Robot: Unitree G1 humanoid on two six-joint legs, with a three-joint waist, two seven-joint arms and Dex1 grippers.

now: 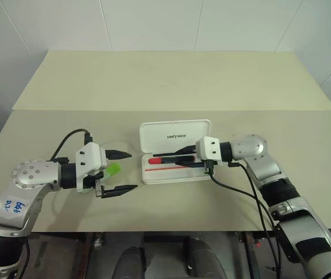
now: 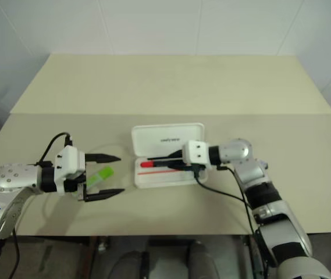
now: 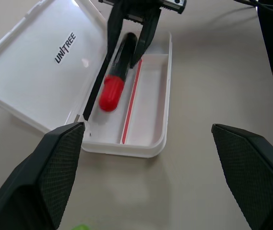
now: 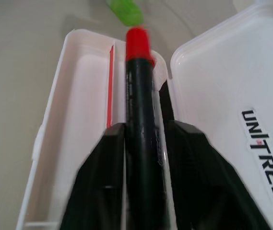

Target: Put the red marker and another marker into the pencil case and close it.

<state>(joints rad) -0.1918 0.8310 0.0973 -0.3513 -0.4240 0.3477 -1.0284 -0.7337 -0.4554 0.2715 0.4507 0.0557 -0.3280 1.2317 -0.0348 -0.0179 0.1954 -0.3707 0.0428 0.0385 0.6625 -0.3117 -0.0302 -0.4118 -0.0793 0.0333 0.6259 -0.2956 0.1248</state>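
Note:
The white pencil case [image 1: 175, 135] lies open at the table's middle, its lid folded back with the UNITREE lettering up. The red marker [image 1: 164, 158] lies lengthwise over the back part of the tray [image 3: 146, 120], red cap [image 3: 111, 92] towards my left gripper. My right gripper [image 1: 180, 158] reaches in from the right; its fingers [image 4: 186, 158] straddle the black barrel, slightly parted from it, open. To the case's left the green highlighter [image 1: 113, 169] rests on the table, between the wide-open fingers of my left gripper [image 1: 132, 171] as seen from above.
The cream table [image 1: 171, 87] has a seam across its middle and stretches back to a white wall. Black cables trail from both wrists, the right one [image 1: 235, 189] lying on the table near the case. The table's front edge is crossed by both arms.

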